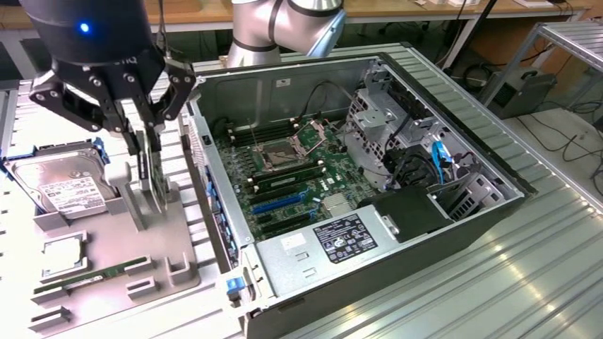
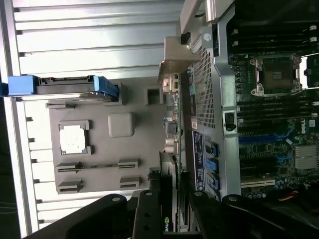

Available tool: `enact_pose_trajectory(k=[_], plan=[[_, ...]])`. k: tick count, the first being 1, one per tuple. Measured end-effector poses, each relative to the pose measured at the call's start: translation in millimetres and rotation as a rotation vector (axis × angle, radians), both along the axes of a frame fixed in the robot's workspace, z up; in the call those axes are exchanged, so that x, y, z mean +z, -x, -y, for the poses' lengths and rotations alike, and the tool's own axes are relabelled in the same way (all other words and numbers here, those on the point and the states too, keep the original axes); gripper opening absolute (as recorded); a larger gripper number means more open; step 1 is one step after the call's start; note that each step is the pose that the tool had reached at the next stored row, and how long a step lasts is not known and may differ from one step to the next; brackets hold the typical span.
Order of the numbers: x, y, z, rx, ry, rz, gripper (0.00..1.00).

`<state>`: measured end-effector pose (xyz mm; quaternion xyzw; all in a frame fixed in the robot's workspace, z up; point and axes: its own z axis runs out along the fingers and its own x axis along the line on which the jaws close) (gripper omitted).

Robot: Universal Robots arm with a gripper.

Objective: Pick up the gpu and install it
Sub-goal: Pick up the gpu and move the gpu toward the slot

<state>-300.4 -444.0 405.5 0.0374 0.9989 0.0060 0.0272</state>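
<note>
The gpu (image 1: 151, 176) stands on edge over the grey fixture tray (image 1: 188, 244) at the exterior view's left, at an upright grey holder. My gripper (image 1: 141, 152) comes down from above with its fingers (image 1: 130, 138) pressed against both faces of the card, shut on it. In the wrist view the gpu (image 2: 169, 144) is seen edge-on, its silver end bracket (image 2: 172, 62) at the far end and a green logo near my gripper (image 2: 170, 214). The open computer case (image 1: 490, 212) lies beside the tray, its motherboard (image 1: 282, 169) and blue slot (image 1: 278, 201) exposed.
On the tray lie a hard drive (image 1: 61, 187) with a white label, a processor chip (image 1: 61, 251) and a long green memory stick (image 1: 90, 277). The case wall (image 1: 203, 176) rises right next to the gpu. Drive cages and cables (image 1: 405, 148) fill the case's far side.
</note>
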Motion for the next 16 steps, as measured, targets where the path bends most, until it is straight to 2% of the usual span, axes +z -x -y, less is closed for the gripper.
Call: enact_pose_trajectory(k=[7, 10, 16], plan=[[20.4, -10.2, 0.0, 0.0, -0.0001, 0.0001, 0.27], [25.1, -21.7, 0.1, 0.0, -0.0001, 0.0001, 0.27], [27.3, -46.1, 0.1, 0.0, 0.0, 0.0, 0.27]])
